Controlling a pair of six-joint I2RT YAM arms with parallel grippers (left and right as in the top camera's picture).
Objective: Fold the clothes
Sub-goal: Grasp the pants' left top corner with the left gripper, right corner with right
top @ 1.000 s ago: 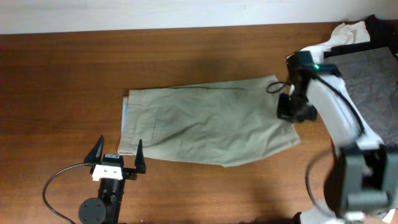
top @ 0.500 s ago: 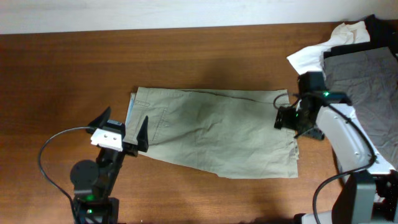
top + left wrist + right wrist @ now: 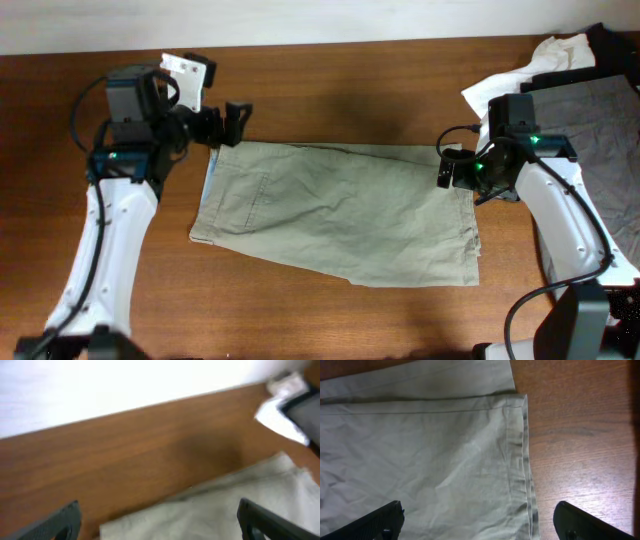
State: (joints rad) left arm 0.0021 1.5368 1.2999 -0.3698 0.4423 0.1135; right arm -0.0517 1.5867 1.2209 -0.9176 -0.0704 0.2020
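Khaki shorts (image 3: 340, 212) lie flat on the wooden table (image 3: 330, 80). The left gripper (image 3: 224, 122) is at their 10 o'clock corner and the right gripper (image 3: 447, 168) at their 3 o'clock hem. Both have jaws spread and empty.

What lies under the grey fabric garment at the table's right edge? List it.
A white cloth sticks out from under the grey fabric garment at its left, and black fabric shows past its far edge. Whatever else lies beneath is covered.
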